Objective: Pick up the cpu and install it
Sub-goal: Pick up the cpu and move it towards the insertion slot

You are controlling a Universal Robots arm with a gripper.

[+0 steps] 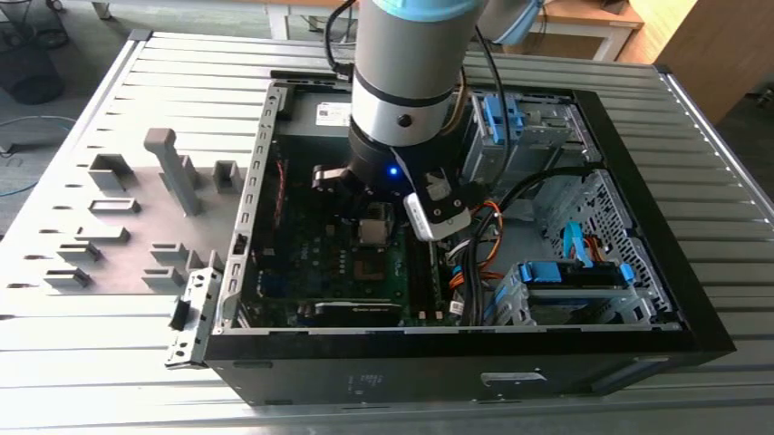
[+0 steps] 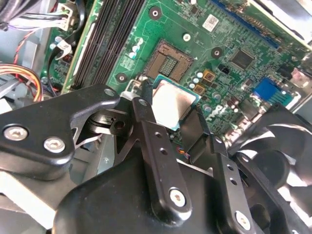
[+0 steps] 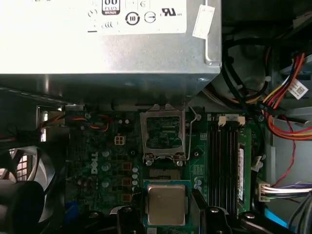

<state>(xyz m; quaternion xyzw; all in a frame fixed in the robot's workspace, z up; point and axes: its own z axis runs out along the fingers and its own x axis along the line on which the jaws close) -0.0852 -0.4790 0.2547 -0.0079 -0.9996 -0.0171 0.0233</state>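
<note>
The claw (image 3: 167, 214) pinched the cpu (image 3: 167, 202) by two opposite edges. The chip lay flat between its fingers, above the green motherboard (image 2: 170, 24). Just beyond was the open socket (image 2: 169, 61), then the grey power supply (image 3: 107, 53).

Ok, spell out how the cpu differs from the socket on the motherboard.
The cpu has a plain silvery top; the socket is a dark recess with fine contacts. The cpu is clamped in the gripper; the socket sits fixed on the motherboard, empty. Both are square, similar in footprint.
</note>
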